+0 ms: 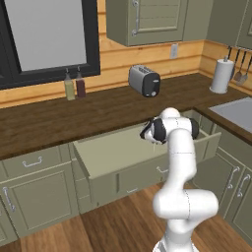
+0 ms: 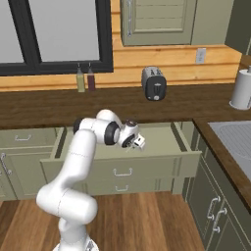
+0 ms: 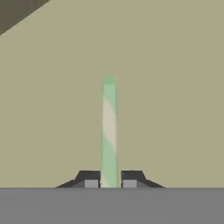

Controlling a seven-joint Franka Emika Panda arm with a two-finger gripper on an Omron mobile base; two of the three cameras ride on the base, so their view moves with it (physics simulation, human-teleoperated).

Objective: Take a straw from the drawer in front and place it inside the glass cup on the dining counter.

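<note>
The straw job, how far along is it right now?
Done: the drawer stands pulled open and the gripper is down inside it. In hand: the hand view shows the jaws shut on the straw, which pokes out between the fingertips over the drawer floor. Left: lifting it out, carrying it to the dining counter and dropping it into the glass cup.

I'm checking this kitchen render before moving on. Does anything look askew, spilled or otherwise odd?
Nothing is spilled or damaged. The drawer stands pulled wide open, as the task needs. The gripper is shut on the straw, which runs straight out between the fingertips. The toaster sits angled on the worktop, not tipped.
</note>
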